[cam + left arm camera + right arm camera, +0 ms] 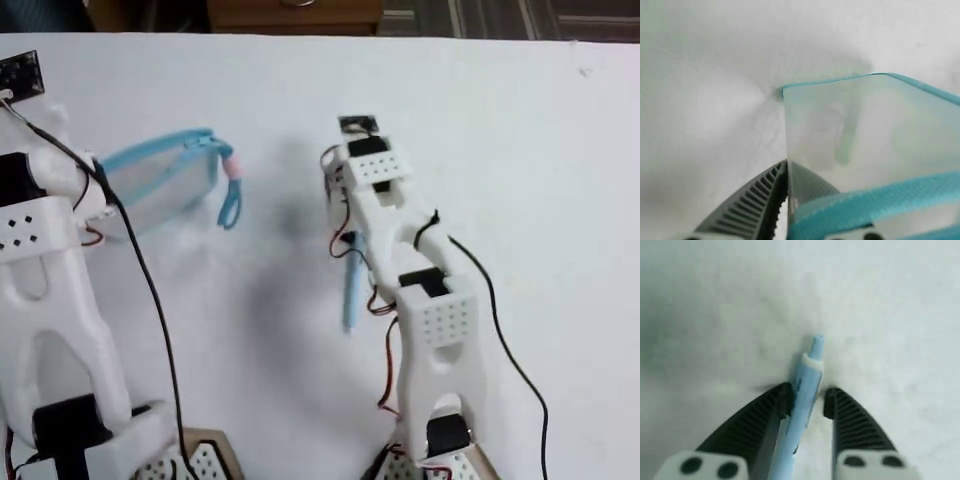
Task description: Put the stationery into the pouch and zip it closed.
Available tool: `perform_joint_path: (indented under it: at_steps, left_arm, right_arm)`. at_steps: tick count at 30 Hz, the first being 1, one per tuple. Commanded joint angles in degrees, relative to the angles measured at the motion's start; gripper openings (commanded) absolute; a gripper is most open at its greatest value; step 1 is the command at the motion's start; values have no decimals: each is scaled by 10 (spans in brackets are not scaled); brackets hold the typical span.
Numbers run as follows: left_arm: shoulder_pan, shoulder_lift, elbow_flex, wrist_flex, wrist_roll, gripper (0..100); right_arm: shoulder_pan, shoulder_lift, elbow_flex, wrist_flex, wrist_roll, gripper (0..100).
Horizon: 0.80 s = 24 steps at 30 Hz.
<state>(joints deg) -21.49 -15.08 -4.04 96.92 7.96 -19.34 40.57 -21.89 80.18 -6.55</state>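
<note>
A clear pouch with blue trim lies at the back left of the white table, its blue and pink pull loop hanging off the end nearer the middle. My left gripper is shut on the pouch's other end. In the left wrist view, the grey fingertips pinch the clear edge of the pouch. My right gripper is just open around a light blue pen, which lies flat on the table. In the high view the pen sticks out under the right arm at mid-table.
A small black board sits at the back left corner. Black cables trail along both arms. Wooden furniture stands beyond the far edge. Bare table lies to the right and between the pouch and the pen.
</note>
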Motion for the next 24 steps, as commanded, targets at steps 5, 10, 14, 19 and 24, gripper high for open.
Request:
perform_joint_path:
  at_steps: [5, 10, 14, 19, 24]
  left_arm:
    - [-3, -25, -7, -4, -3, 24]
    - [-3, -25, -6, -4, -3, 24]
    - [-3, -25, -6, -4, -3, 24]
    - [-1, -25, -7, -4, -3, 24]
    - [-1, -25, -6, -4, -3, 24]
  right_arm:
    - [-3, -31, -129, 101, 24, 16]
    - [-3, -93, -252, 182, 20, 16]
    - [-7, -155, -371, 193, 11, 16]
    - [-35, -205, -520, 133, -55, 16]
    - [-126, -211, -628, 77, -111, 16]
